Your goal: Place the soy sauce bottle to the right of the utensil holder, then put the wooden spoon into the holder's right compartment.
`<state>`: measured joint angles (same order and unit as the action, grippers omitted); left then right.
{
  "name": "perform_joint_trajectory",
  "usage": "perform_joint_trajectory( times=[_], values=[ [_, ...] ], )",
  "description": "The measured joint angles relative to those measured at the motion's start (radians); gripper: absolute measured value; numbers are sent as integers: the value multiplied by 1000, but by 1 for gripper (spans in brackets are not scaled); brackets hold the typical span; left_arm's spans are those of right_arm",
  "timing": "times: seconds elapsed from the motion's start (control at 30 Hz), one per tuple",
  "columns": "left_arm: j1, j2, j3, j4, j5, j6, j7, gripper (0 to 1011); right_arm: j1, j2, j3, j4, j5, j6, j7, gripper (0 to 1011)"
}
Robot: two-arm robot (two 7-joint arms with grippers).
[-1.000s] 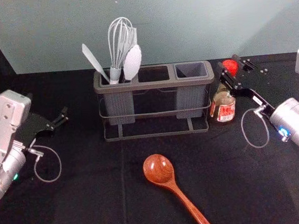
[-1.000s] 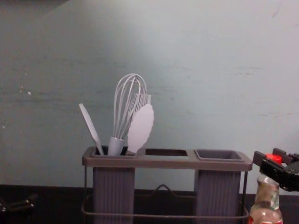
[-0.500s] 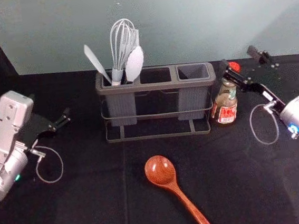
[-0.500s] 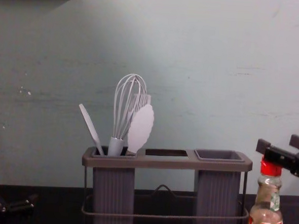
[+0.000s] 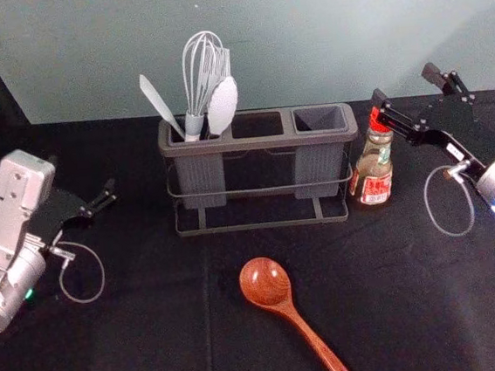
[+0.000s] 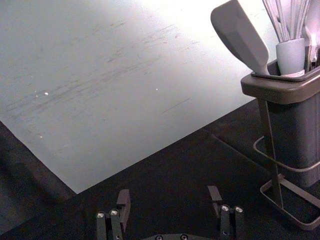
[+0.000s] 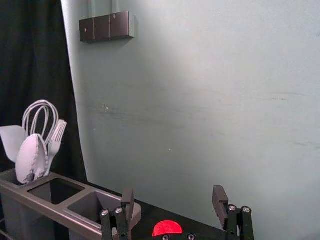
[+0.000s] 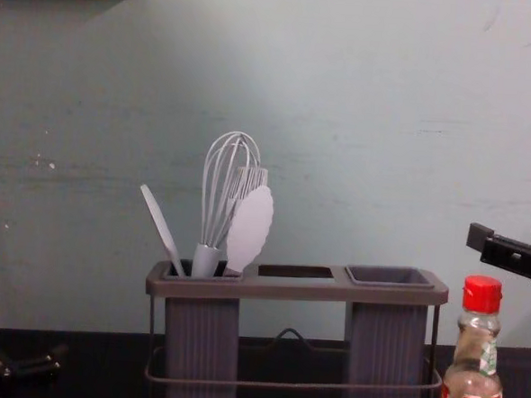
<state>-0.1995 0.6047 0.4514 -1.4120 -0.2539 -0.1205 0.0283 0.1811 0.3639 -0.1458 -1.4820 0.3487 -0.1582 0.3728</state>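
Note:
My right gripper [image 5: 406, 88] is open above and to the right of the soy sauce bottle [image 5: 373, 169], which stands upright close beside the holder's right end. In the chest view the gripper [image 8: 512, 229] is clear above the red cap [image 8: 482, 294]. The right wrist view has the gripper [image 7: 172, 202] with its fingers apart, the cap [image 7: 167, 228] low between them. The utensil holder [image 5: 257, 139] has an empty right compartment [image 5: 319, 119]. The wooden spoon [image 5: 266, 282] lies in front, bowl toward the holder. My left gripper [image 5: 102, 202], also [image 6: 170, 200], is parked open at the left.
A whisk [image 5: 203, 76], a spatula [image 5: 160, 104] and other light utensils stand in the holder's left compartment. The wall [image 5: 303, 31] rises behind the black-covered table [image 5: 148, 335]. A cable loop hangs from each arm near its gripper.
The right gripper has opened off the bottle's cap, then moved up and to the right. The bottle stays beside the holder, its cap now uncovered in the chest view. The left arm looks still.

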Motion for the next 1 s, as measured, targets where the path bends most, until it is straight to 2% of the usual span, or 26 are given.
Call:
perform_joint_trajectory(
  times=[0.17,0.5,0.67,0.9,1.0],
  values=[
    [0,0,0,0,0,0,0,1011,-26,9,4,-50,-9,24,-16,1003],
    [0,0,0,0,0,0,0,1011,-115,32,5,-188,-25,75,-35,1002],
    [0,0,0,0,0,0,0,1011,-173,39,-6,-269,-55,105,-62,1003],
    [0,0,0,0,0,0,0,1011,-221,33,-26,-334,-73,136,-77,1003],
    [0,0,0,0,0,0,0,1011,-241,28,-40,-360,-91,166,-93,1003]
  ],
)
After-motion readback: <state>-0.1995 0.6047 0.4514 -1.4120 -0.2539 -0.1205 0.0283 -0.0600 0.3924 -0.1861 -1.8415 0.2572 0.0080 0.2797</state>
